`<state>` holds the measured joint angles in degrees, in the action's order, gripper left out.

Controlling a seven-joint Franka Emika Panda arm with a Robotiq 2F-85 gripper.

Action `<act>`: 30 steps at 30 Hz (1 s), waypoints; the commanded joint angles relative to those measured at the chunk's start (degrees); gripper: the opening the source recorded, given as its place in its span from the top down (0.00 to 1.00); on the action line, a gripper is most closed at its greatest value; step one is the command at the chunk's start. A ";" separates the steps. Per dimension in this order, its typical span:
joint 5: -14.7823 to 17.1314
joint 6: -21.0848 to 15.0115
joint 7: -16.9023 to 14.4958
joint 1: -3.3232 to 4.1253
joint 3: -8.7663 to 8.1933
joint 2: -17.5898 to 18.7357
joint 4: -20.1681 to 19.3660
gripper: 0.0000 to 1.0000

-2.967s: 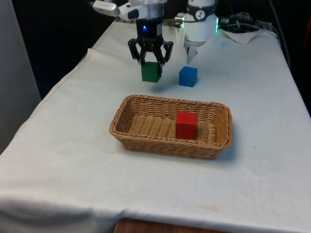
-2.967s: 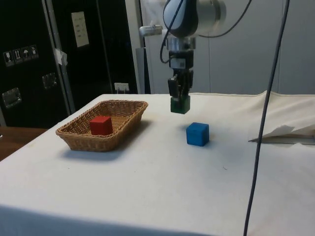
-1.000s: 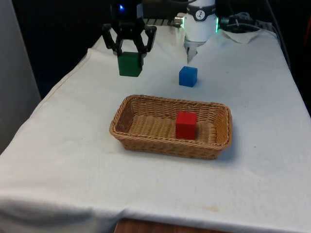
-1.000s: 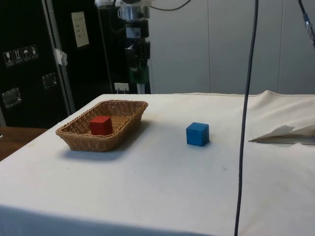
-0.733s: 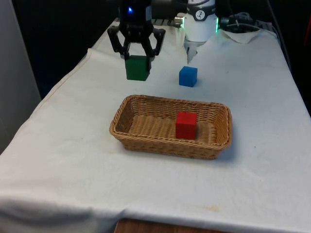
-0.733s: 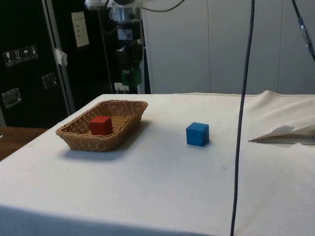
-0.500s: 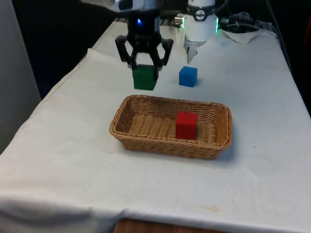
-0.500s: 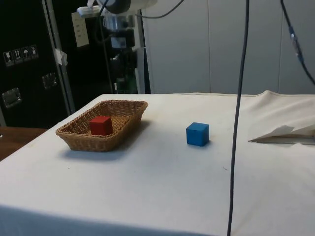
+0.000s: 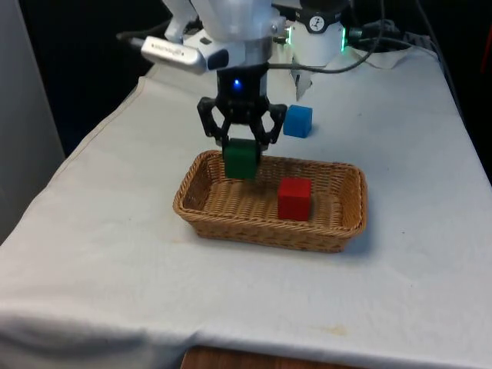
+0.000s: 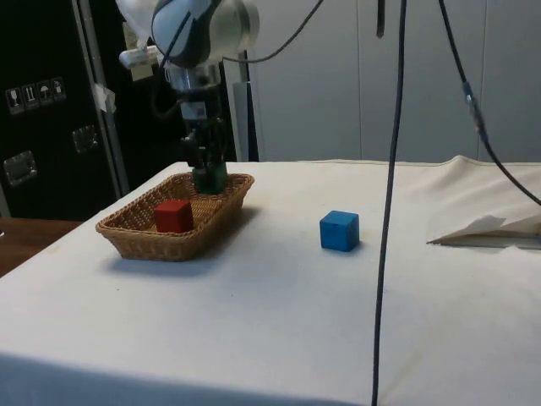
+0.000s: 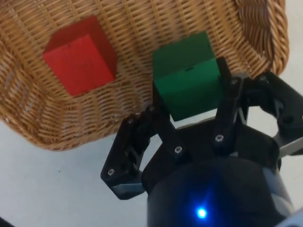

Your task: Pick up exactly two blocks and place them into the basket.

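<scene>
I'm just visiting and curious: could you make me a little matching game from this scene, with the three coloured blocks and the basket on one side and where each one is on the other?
Things:
1. green block
2. red block
3. blue block
4. wicker basket

Places or states:
A. resting on the basket's floor
B. sitting on the white cloth, outside the basket
C. held between the fingers of the gripper, over the basket
D. standing on the cloth with one block lying in it

Pairs: 1-C, 2-A, 3-B, 4-D

Woven wicker basket [image 9: 342, 223], matt blocks, white cloth [image 9: 115, 254] on table
</scene>
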<state>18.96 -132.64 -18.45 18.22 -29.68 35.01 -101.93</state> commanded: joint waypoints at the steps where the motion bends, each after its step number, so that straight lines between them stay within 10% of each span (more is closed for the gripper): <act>1: 0.74 -0.69 -0.69 -0.52 0.63 0.80 0.17 0.98; 30: 2.29 -1.95 -3.21 0.11 0.11 3.50 0.57 0.98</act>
<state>21.54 -134.87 -21.72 18.16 -29.39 38.56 -101.36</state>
